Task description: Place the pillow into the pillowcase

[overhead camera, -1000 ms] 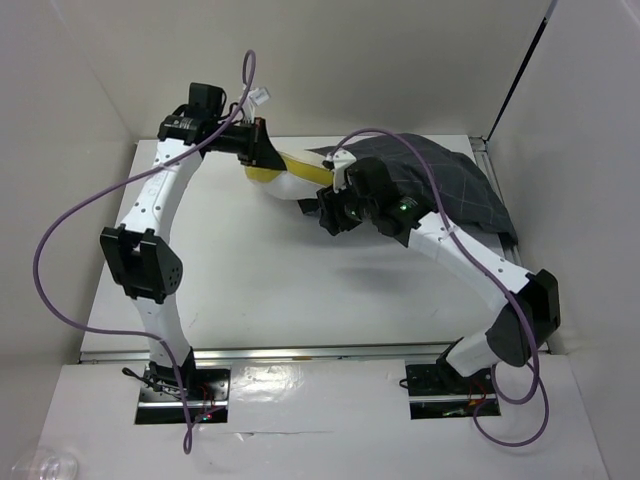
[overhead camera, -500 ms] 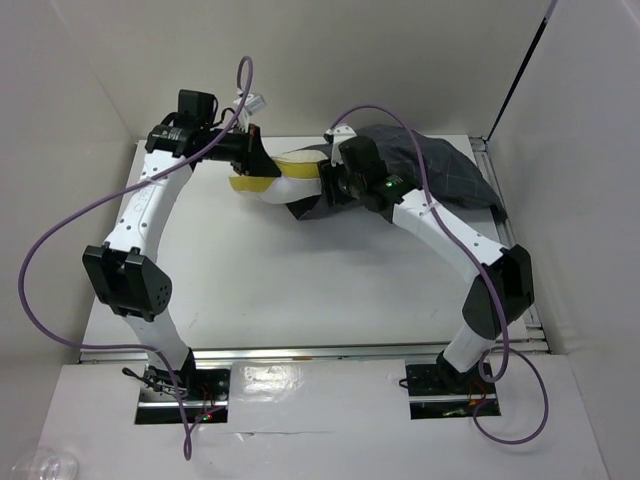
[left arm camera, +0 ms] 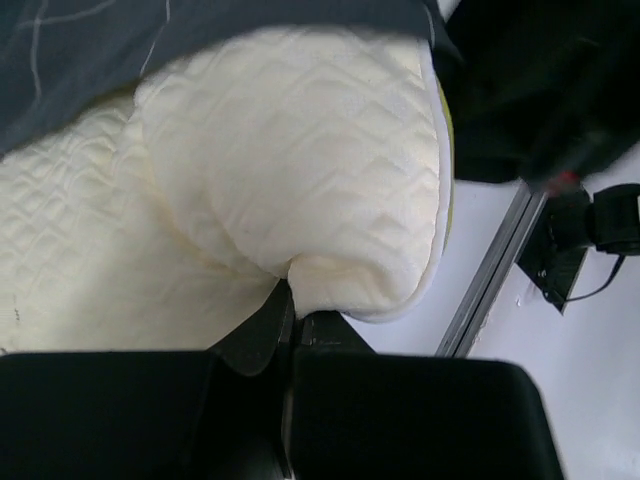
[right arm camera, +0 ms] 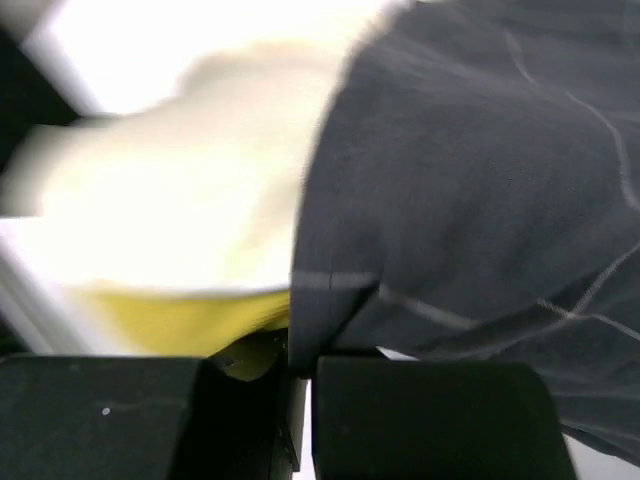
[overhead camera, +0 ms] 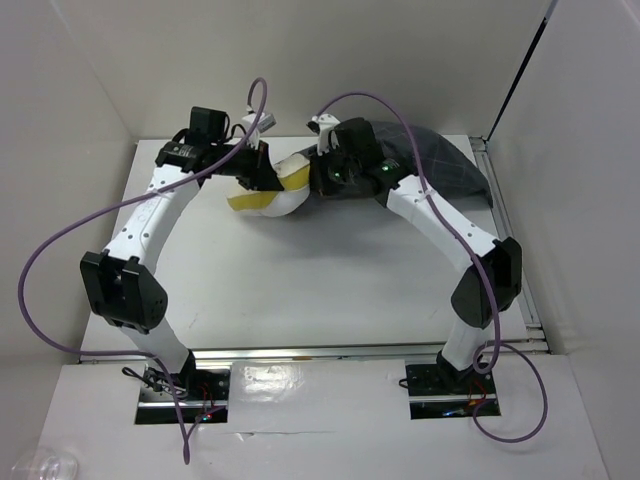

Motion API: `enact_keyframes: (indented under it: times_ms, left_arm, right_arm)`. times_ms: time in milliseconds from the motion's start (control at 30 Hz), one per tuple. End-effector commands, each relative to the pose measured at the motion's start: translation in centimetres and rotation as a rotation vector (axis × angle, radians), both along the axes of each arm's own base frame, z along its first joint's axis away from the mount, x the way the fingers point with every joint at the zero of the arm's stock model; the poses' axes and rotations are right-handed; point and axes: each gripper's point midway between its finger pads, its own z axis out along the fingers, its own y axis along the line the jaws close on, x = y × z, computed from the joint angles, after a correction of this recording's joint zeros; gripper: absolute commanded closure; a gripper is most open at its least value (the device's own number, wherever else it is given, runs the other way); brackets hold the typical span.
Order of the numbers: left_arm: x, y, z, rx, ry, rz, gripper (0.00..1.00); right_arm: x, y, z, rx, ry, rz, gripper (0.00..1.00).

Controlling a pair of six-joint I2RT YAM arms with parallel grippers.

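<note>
Findings: the large soft cream-white quilted pillow [left arm camera: 300, 170] lies at the far side of the white counter [overhead camera: 300, 280]. It appears largely inside the dark charcoal-grey grid-patterned cloth pillowcase [right arm camera: 470, 200], with one end protruding. The left hand [left arm camera: 291, 305] is clamped on that end. The right hand [right arm camera: 300, 362] pinches the case's hem. Risk: the hem may slip, or bunched filling may jam the mouth. The rear wall stands close behind; open counter lies toward the bases.

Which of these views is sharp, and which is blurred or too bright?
Right wrist: blurred, the pillow washed out almost white beside the pillowcase. Left wrist: sharp, the quilted stitching shows clearly. Top external: even light, only faint shadows on the table.
</note>
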Motion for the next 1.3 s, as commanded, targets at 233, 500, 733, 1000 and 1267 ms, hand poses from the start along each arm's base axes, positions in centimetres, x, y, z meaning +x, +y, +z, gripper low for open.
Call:
enact_keyframes:
  times_ms: [233, 500, 733, 1000, 1267]
  left_arm:
    - [1.6, -2.9, 1.8, -0.071, -0.083, 0.057, 1.00]
    - [3.9, -2.5, 2.1, -0.092, -0.119, 0.213, 1.00]
    - [3.3, -4.5, 0.9, -0.095, -0.066, 0.174, 1.00]
    - [2.7, -3.9, -0.8, -0.030, -0.030, 0.247, 0.39]
    - [2.5, -1.0, -0.5, -0.013, -0.106, 0.419, 0.27]
  right_arm:
    - [-13.1, 9.6, 13.0, 0.302, -0.097, 0.660, 1.00]
    - [-15.4, 9.6, 15.8, 0.364, -0.067, 0.773, 1.00]
    - [-14.6, 9.4, 14.3, 0.327, -0.067, 0.720, 1.00]
    - [-8.7, 7.0, 16.0, 0.281, -0.229, 0.485, 1.00]
    - [-7.9, 6.0, 21.8, 0.349, -0.399, 0.442, 1.00]
